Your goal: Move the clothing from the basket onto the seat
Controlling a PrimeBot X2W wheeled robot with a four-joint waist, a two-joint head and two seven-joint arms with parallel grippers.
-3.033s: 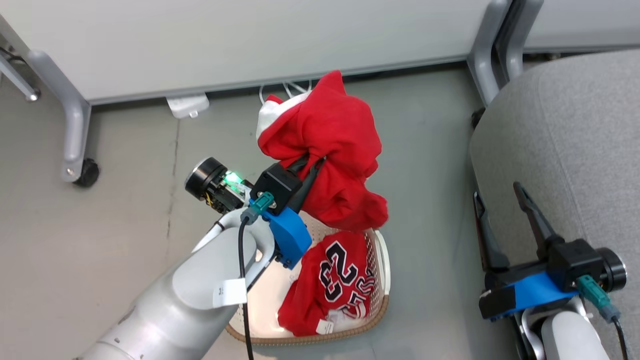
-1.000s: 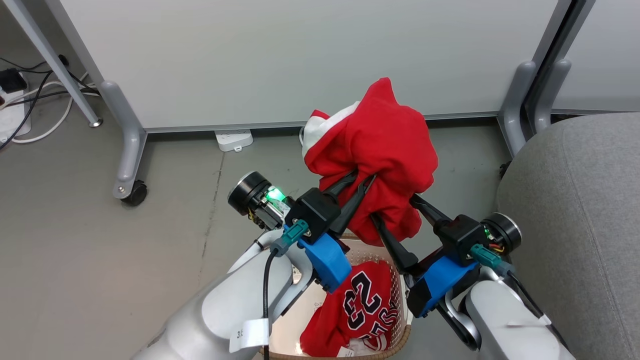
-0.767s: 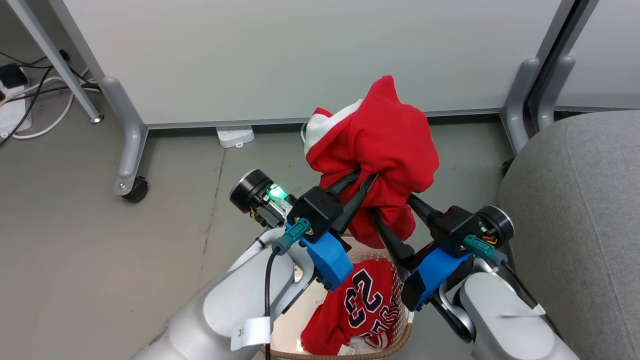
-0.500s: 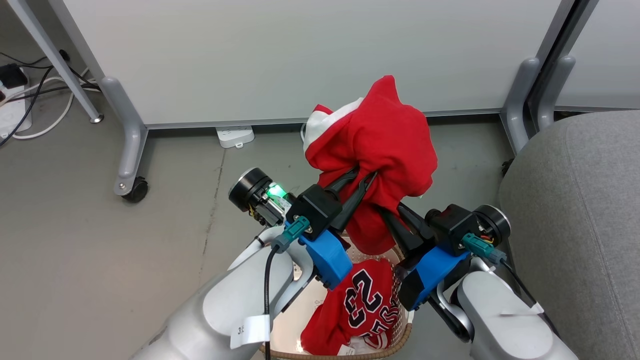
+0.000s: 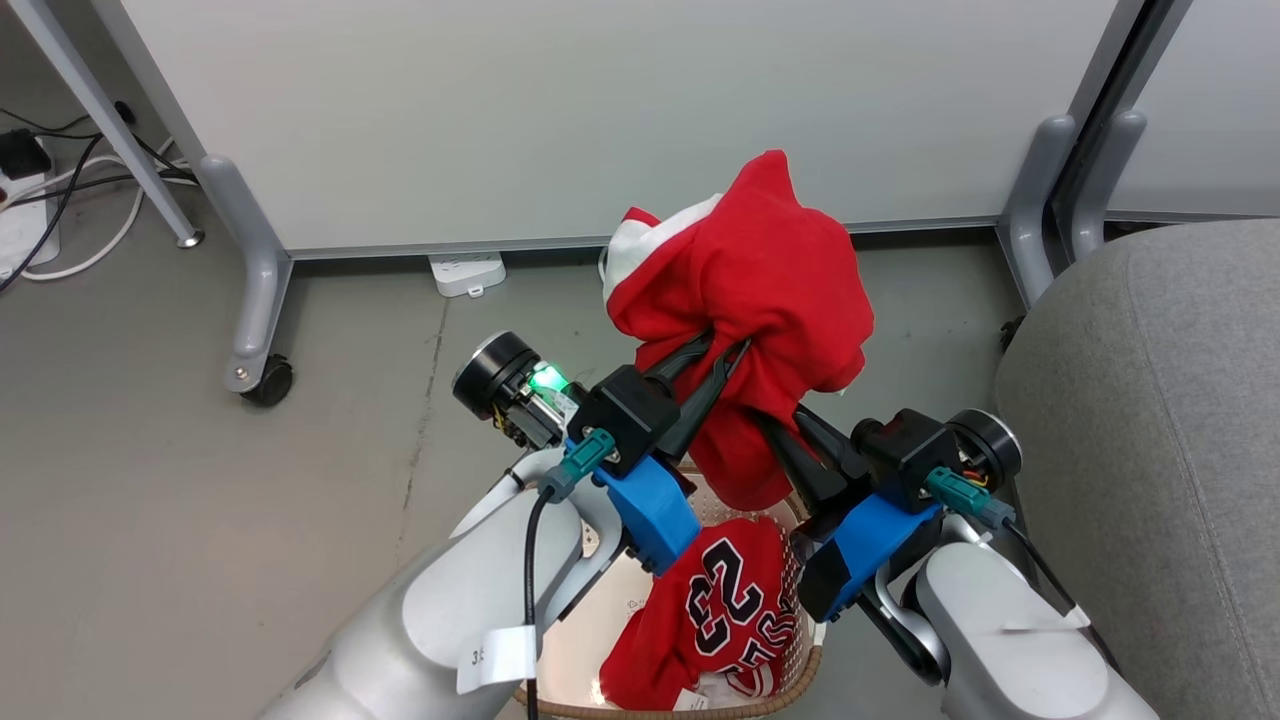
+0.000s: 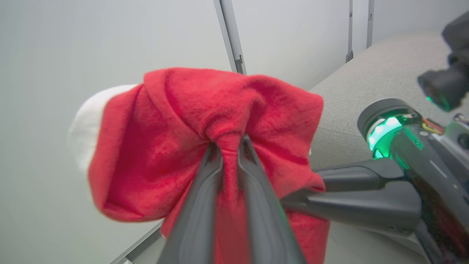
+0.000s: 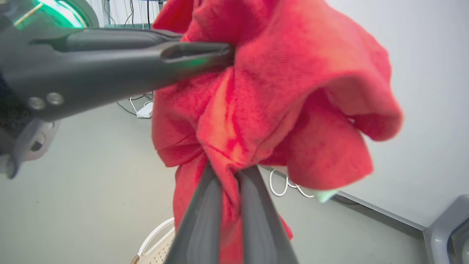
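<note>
The head view's bottom edge cuts off the basket [image 5: 798, 600], and the left forearm [image 5: 450, 620] and the jersey [image 5: 725, 610] cover most of it; the jersey's lower end lies just above that edge. The seat [image 5: 1150, 400] runs off right and bottom. Folds of the plain red garment [image 5: 760, 280] bury the fingertips of the left tool [image 5: 722, 347] and the right tool [image 5: 790, 435]. The print on the forearm tag [image 5: 497, 658] is too small to read. The left wrist view blurs the garment's white trim [image 6: 86, 124].
</note>
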